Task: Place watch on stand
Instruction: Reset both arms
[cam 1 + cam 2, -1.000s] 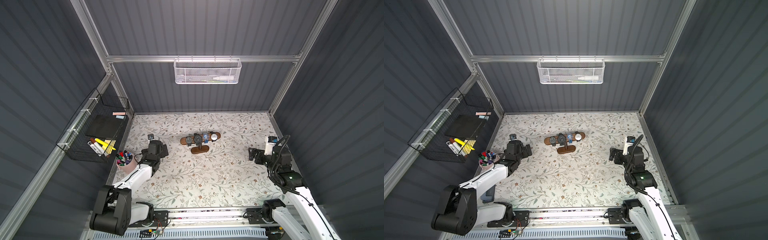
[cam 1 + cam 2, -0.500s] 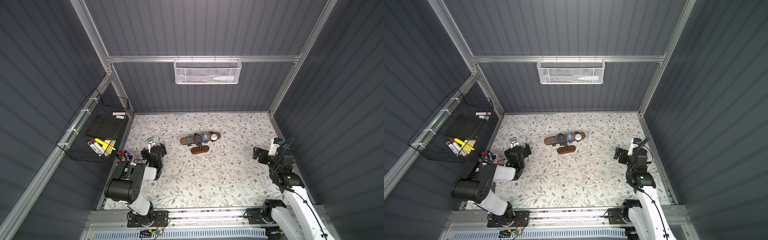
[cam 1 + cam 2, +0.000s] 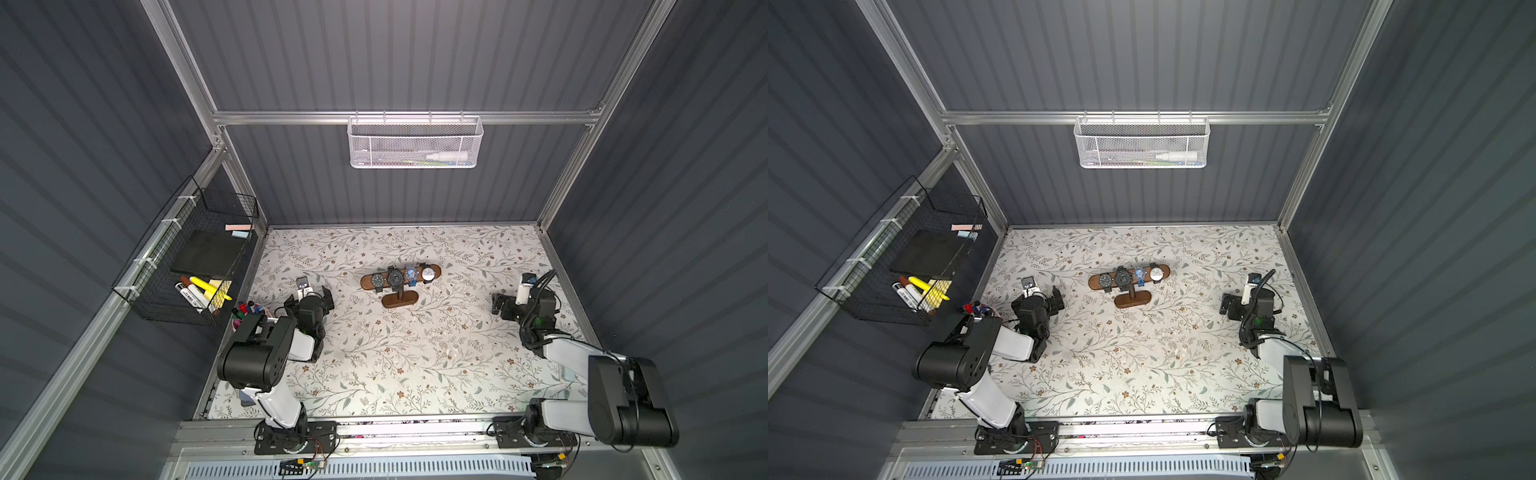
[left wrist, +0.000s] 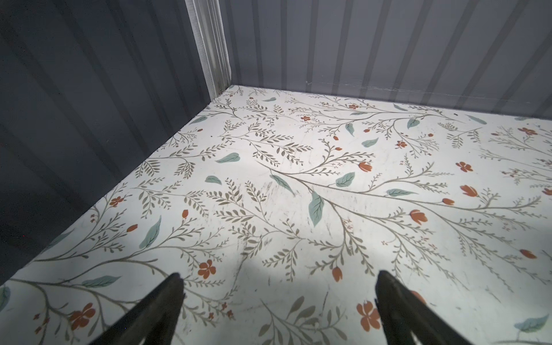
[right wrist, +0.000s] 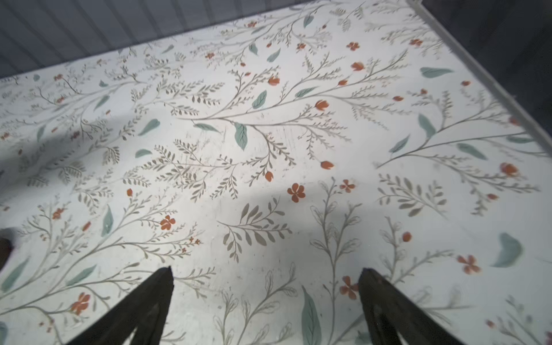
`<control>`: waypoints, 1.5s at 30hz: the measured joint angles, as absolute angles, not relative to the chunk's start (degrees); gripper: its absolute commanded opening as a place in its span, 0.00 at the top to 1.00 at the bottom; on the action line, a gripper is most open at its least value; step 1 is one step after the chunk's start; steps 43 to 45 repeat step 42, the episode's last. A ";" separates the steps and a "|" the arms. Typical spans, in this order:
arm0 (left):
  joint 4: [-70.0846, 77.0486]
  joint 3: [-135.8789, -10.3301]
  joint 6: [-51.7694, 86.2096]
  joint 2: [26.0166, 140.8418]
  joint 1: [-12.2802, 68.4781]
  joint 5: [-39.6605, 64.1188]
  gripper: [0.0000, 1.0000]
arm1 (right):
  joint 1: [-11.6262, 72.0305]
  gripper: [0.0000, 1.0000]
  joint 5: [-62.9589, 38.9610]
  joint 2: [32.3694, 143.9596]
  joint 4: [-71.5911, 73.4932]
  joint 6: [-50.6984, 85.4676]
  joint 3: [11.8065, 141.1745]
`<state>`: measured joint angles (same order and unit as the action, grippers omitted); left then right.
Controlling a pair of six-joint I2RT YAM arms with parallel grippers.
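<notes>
The dark brown wooden stand (image 3: 368,282) (image 3: 1096,281) is at the middle back of the floral table, its oval base (image 3: 400,299) in front. Several watches hang on its bar, among them a black watch (image 3: 395,276) (image 3: 1122,276), a blue one and a white-faced one. My left gripper (image 3: 309,297) (image 3: 1038,296) (image 4: 279,274) is left of the stand, open and empty over bare table. My right gripper (image 3: 519,299) (image 3: 1246,301) (image 5: 266,270) is right of the stand, also open and empty. Only the right wrist view shows a bit of the stand.
A black wire basket (image 3: 187,266) with markers hangs on the left wall. Below it a cup of pens (image 3: 245,313) stands beside my left arm. A white mesh basket (image 3: 413,143) hangs on the back wall. Dark walls close in three sides of the table.
Both arms have folded back, their elbows rising near the bases. The grippers stay open and near where they were. The stand and watches have not moved.
</notes>
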<state>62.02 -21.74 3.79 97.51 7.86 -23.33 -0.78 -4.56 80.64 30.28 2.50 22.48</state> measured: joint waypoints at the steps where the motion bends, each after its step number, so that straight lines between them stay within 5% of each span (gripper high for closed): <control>1: 62.02 -21.74 3.79 97.51 7.86 -23.33 0.01 | -0.82 0.01 -4.78 83.15 33.91 2.02 22.22; 4: 62.02 -21.74 3.77 97.51 7.86 -23.24 0.01 | -0.89 0.01 -4.99 89.52 41.54 0.60 22.02; 45: 62.37 -21.71 3.42 97.51 7.86 -22.37 0.01 | -0.86 0.01 -4.95 85.80 38.02 0.78 25.30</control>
